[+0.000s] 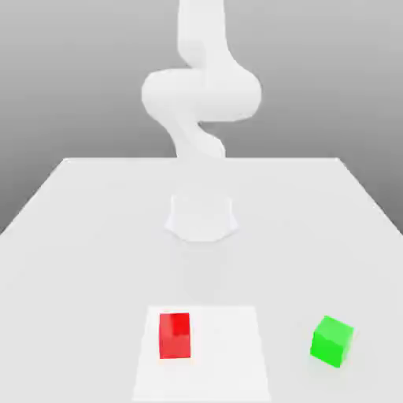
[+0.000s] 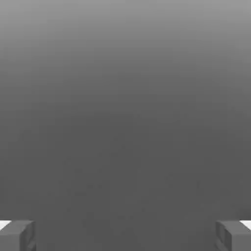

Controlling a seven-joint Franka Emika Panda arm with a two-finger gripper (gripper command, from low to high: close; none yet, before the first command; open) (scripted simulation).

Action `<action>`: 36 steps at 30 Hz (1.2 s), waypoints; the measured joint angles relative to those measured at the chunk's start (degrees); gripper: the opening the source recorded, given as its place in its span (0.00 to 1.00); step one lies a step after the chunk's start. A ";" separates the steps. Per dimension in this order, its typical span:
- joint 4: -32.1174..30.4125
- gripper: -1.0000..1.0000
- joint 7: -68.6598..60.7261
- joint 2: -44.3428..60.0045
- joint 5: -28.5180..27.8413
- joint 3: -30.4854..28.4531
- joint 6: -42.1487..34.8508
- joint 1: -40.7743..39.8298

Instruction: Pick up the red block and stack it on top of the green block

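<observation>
On the bench (image 1: pixel 94 236), red block (image 1: pixel 175 335) and green block (image 1: pixel 331 341) sit well apart; end effector (image 2: pixel 125 235) spread wide, holding nothing.

The pale white, smooth-skinned robot arm (image 1: pixel 201 94) is cut off by the exterior view's upper edge, so its upper links cannot be followed. The flat white desk (image 1: pixel 79 236) runs out past the lower and side edges. In the hand view, the two dark grey fingertips (image 2: pixel 17 235) of the gripper (image 2: pixel 125 235) are clipped at the corners, standing wide apart.
</observation>
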 joint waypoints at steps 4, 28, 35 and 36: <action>-4.37 0.50 -1.40 8.76 -0.57 -0.92 4.86 -0.15; -19.83 0.00 -11.75 55.92 3.73 -1.94 34.73 -2.92; -20.04 0.00 -11.35 54.56 3.22 -2.05 33.56 -2.92; -20.30 0.00 -11.05 52.83 2.81 -2.28 32.09 -2.78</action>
